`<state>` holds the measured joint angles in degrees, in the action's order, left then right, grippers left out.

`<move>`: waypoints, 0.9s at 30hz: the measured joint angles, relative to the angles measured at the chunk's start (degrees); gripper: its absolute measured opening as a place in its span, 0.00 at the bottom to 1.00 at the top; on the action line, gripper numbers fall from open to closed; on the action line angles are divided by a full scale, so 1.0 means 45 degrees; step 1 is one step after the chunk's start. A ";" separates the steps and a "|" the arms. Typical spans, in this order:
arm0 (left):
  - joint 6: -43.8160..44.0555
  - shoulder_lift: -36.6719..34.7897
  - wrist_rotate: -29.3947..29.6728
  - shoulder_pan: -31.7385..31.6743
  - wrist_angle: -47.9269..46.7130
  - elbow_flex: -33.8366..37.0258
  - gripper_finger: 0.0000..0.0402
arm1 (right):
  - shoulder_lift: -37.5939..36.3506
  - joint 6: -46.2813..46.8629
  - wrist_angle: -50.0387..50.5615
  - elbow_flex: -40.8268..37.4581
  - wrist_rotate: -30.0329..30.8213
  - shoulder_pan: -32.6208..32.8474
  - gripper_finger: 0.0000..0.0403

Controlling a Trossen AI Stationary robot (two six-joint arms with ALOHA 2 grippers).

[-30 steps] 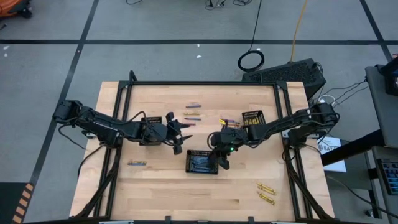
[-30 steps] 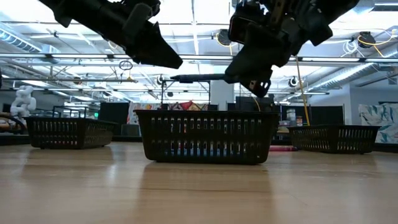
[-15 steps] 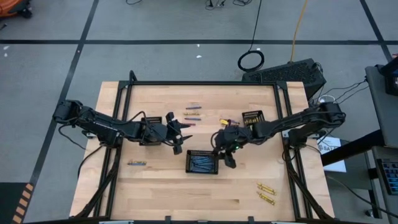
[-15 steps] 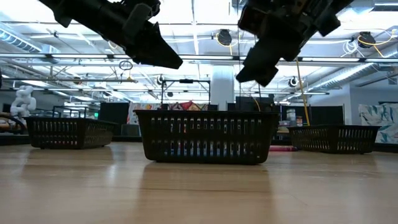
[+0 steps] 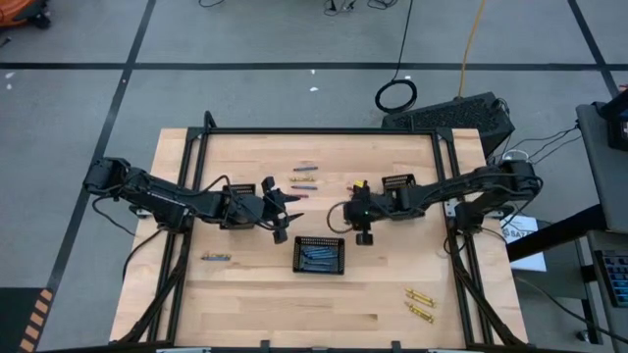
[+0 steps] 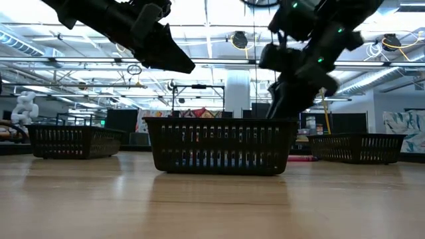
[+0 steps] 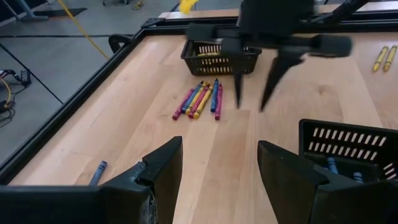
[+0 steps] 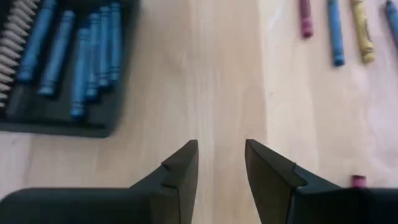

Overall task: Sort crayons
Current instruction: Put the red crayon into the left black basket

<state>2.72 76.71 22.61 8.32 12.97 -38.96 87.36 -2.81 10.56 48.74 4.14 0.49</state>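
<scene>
Pale wooden bench [image 5: 245, 294] carries our black mesh tray [image 5: 320, 255] of blue crayons [image 8: 74, 56]; right hand [image 5: 362, 233] hovers at its one o'clock, fingers apart, empty; left hand [image 5: 285, 208] waits, fingers apart

arms: 2, dark, jointed; tool [image 8: 221, 163]: 2 black tapered fingers

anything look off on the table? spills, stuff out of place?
Nothing spilled or damaged. The middle tray holds only blue crayons. Unsorted ones remain: a mixed cluster on the wood, one blue crayon beside a yellow one near the left edge, and two yellow ones stranded at the near right corner.
</scene>
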 joint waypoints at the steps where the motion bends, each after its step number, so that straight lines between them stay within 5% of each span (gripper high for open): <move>1: 0.0000 0.0000 0.0000 0.0000 -0.0004 0.0000 0.52 | 0.0106 -0.0009 -0.0327 0.0000 0.0003 -0.0275 0.29; 5: 0.0000 0.0000 0.0001 0.0000 -0.0006 0.0000 0.52 | 0.0280 -0.0152 -0.1249 0.0003 -0.0723 -0.1455 0.29; 11: -0.0005 0.0000 0.0000 0.0000 -0.0039 0.0000 0.52 | 0.0290 -0.0304 0.0426 0.0003 -0.1613 -0.2653 0.34; 27: -0.0005 0.0000 0.0000 -0.0010 -0.0049 0.0000 0.52 | 0.1724 -0.2595 0.0560 0.0003 -0.1612 -0.2365 0.31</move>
<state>2.70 76.71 22.61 8.27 12.75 -38.96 95.12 -14.49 13.08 48.75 -3.11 -10.15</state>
